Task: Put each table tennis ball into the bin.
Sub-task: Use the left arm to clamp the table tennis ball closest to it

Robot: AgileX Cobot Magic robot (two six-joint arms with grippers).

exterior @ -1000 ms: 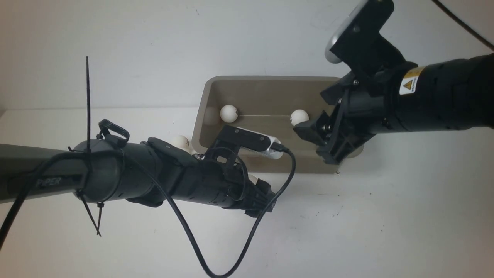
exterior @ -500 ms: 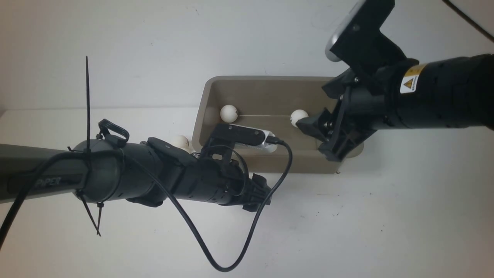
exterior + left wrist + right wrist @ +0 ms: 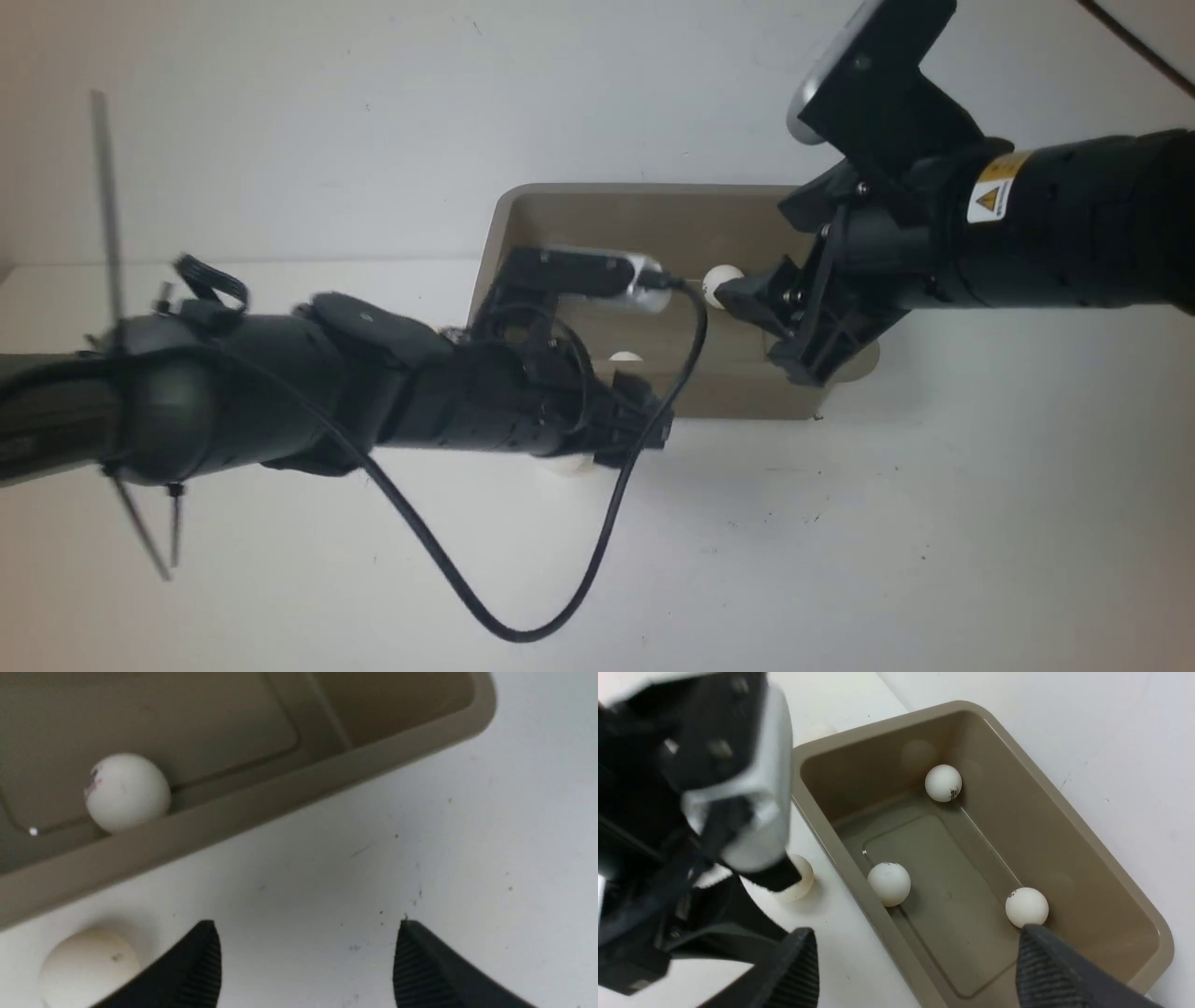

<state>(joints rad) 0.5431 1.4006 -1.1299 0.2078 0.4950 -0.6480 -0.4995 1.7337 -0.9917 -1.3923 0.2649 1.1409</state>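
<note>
The taupe bin point(image 3: 653, 397) stands mid-table. The right wrist view shows three table tennis balls in it point(image 3: 943, 782) point(image 3: 889, 883) point(image 3: 1026, 906). A fourth ball point(image 3: 88, 966) lies on the table outside the bin's near wall, just beside one finger point(image 3: 196, 961) of my left gripper point(image 3: 306, 926). That gripper is open over bare table with nothing between its fingers. Another ball point(image 3: 817, 731) peeks out beyond the bin's near left corner. My right gripper point(image 3: 915, 933) hangs open and empty over the bin's right end, near one ball point(image 3: 724, 280).
My left arm point(image 3: 280, 401) reaches across from the left, and its wrist camera point(image 3: 597, 271) covers part of the bin. A black cable point(image 3: 523, 597) loops down in front of it. My right arm point(image 3: 1046, 233) comes in from the right. A pale wall stands behind the bin.
My left arm has lifted and twisted, so its camera now sits over the bin's left part. A ball now shows on the table under its gripper. The right gripper has barely moved.
</note>
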